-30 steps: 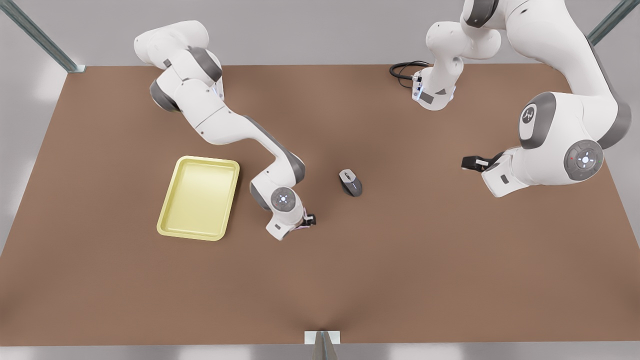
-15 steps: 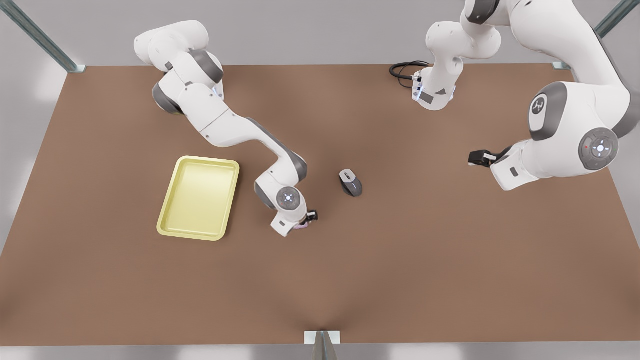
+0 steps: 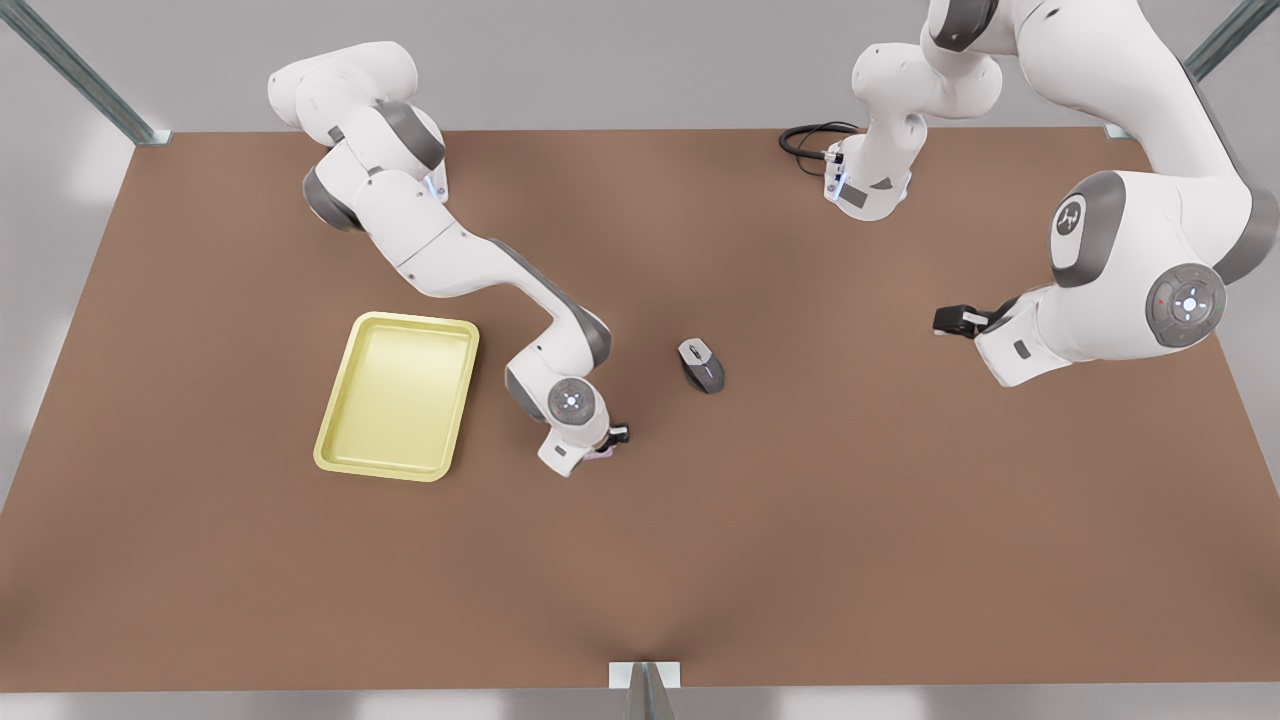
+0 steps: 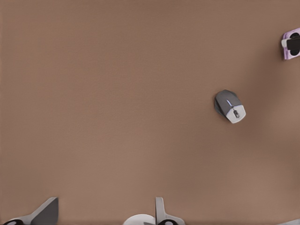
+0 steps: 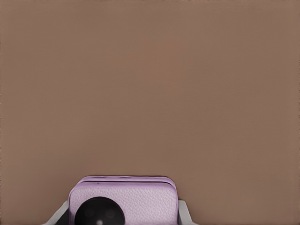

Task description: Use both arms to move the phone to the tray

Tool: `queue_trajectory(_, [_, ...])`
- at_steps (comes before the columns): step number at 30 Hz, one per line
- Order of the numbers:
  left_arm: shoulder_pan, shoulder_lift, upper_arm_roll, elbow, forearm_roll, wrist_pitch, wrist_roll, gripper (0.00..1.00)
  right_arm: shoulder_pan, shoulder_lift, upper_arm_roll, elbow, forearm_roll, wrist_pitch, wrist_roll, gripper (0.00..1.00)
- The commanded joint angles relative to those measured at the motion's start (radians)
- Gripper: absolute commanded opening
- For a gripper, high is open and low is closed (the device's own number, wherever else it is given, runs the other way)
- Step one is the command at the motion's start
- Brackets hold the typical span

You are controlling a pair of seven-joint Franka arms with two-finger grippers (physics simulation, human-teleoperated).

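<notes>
The lilac phone (image 5: 123,197), with a black circle on its face, sits between my right gripper's (image 5: 123,213) two fingers, which are shut on its sides. In the front view that gripper (image 3: 612,440) hangs over the table a little to the right of the pale yellow tray (image 3: 345,455), and a sliver of the phone (image 3: 603,454) shows under the hand. My left gripper (image 3: 958,320) waits far off at the front view's right, open and holding nothing. From its wrist view the phone (image 4: 291,44) is small and distant.
A grey-and-black computer mouse (image 3: 701,364) lies on the brown table between the two grippers, also in the left wrist view as the mouse (image 4: 229,107). A black cable (image 3: 806,138) loops near the far arm base. The tray holds nothing.
The left arm has drawn back toward the front view's right, its elbow rising. The right gripper, still holding the phone, has barely shifted.
</notes>
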Motion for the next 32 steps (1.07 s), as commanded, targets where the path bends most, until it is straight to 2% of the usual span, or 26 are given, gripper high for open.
queue_trajectory(1, [0.000,0.000,0.000,0.000,0.001,0.000,-0.027,1.00,-0.005,-0.014,-0.003,0.005,-0.004,-0.007,-0.030,0.72])
queue_trajectory(5, [0.000,0.001,0.000,0.000,0.002,0.000,-0.027,1.00,-0.048,-0.151,-0.010,-0.036,0.004,-0.119,-0.074,0.72])
queue_trajectory(7, [0.000,0.001,-0.003,0.000,0.016,0.000,-0.027,1.00,-0.157,-0.305,-0.003,-0.218,0.007,-0.104,-0.160,0.72])
queue_trajectory(9, [0.000,0.001,-0.003,0.000,0.016,0.000,-0.029,1.00,-0.298,-0.465,0.000,-0.459,0.045,-0.006,-0.318,0.72])
queue_trajectory(12, [0.000,0.002,-0.003,-0.001,0.016,0.001,-0.035,1.00,-0.501,-0.623,0.008,-0.668,0.099,-0.004,-0.569,0.72])
queue_trajectory(14, [0.000,0.002,-0.003,-0.001,0.017,0.001,-0.035,1.00,-0.565,-0.700,0.007,-0.795,0.099,-0.004,-0.642,0.73])
queue_trajectory(15, [0.000,0.002,-0.003,-0.001,0.017,0.000,-0.035,1.00,-0.579,-0.720,0.007,-0.838,0.099,-0.001,-0.645,0.80])
queue_trajectory(16, [0.000,0.002,-0.003,0.000,0.016,0.000,-0.035,1.00,-0.579,-0.724,0.007,-0.866,0.099,0.023,-0.643,1.00])
queue_trajectory(19, [0.000,0.002,-0.003,-0.001,0.017,0.001,-0.035,1.00,-0.564,-0.698,0.008,-0.860,0.099,0.060,-0.626,1.00])
queue_trajectory(21, [0.000,0.002,-0.003,-0.001,0.017,0.000,-0.035,1.00,-0.562,-0.698,0.007,-0.749,0.099,-0.042,-0.625,1.00])
queue_trajectory(22, [0.000,0.013,-0.003,0.002,0.013,0.000,-0.035,1.00,-0.466,-0.689,-0.056,-0.575,0.099,-0.233,-0.623,1.00])
queue_trajectory(24, [-0.003,0.016,-0.004,0.020,0.057,-0.009,-0.034,1.00,-0.413,-0.689,-0.067,-0.230,0.097,-0.601,-0.622,1.00])
queue_trajectory(25, [-0.003,0.014,-0.004,0.025,0.057,-0.011,-0.035,1.00,-0.370,-0.689,-0.128,-0.078,0.097,-0.713,-0.614,1.00])
queue_trajectory(28, [-0.003,0.010,-0.003,0.025,0.085,-0.012,-0.035,1.00,-0.331,-0.731,-0.225,-0.067,0.149,-0.774,-0.614,1.00])
queue_trajectory(29, [-0.003,0.010,-0.003,0.025,0.086,-0.012,-0.035,1.00,-0.291,-0.729,-0.285,-0.071,0.162,-0.765,-0.616,1.00])
queue_trajectory(32, [-0.003,0.013,-0.004,0.025,0.086,-0.012,-0.035,1.00,-0.298,-0.726,-0.296,-0.065,0.229,-0.738,-0.665,1.00])
